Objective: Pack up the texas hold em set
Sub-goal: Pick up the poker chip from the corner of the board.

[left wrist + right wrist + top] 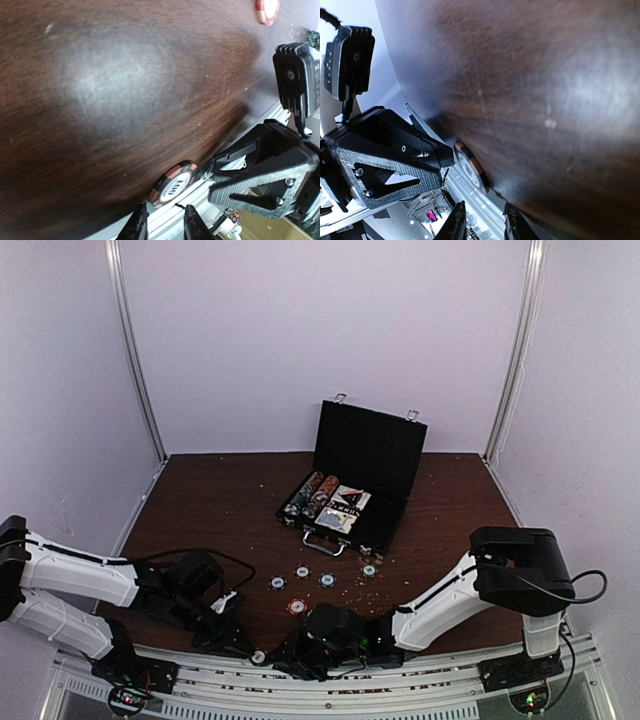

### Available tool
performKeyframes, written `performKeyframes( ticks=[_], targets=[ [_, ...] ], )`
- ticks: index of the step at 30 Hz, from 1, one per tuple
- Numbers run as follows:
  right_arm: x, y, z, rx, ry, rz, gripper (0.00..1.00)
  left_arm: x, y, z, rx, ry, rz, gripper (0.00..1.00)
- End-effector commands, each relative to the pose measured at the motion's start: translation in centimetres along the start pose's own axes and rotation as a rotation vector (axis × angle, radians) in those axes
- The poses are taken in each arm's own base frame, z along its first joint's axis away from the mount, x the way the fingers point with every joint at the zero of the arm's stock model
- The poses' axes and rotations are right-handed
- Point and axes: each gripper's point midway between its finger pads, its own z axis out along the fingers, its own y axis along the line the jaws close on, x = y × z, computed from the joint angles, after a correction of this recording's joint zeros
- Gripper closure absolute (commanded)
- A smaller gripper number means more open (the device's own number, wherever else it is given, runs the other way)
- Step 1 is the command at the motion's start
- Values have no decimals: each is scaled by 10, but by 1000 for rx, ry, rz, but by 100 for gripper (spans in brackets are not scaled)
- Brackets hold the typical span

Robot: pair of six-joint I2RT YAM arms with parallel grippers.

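You are working on one poker chip, the striped one marked 100. It is lying flat right at the near edge of the table, next to the metal rail. Your left gripper is hanging low just beside it, with its fingers a little apart and nothing between them. Your right gripper is sitting on the other side of the chip, also a little apart and holding nothing. The two are facing each other with the chip between them.

I think you are placing them like this because a flat chip is hard to pinch from above. At the edge, one finger can get under it.

The black case is standing open at the back of the table, well apart from you, with chip stacks and card decks inside. A few more loose chips are lying between you and the case, so the packing is not done yet.

Be careful, because a small push could knock this chip off the table.
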Motion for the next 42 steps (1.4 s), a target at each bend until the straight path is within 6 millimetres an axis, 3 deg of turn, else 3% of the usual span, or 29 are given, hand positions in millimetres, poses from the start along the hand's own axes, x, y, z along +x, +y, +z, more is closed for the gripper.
performKeyframes(
  ticks=[1,26,35,42],
  targets=[
    [-9,-17,5,56,-51,-10,74,-6,-9,1,22,-15,51,75],
    [-33,-16,20,58,-190,27,77,2,5,10,-15,44,49,82],
    [-37,-8,21,-8,-211,52,86,4,4,10,-10,58,52,83],
    [-43,10,10,-102,-250,46,98,1,-3,9,1,51,74,83]
  ],
)
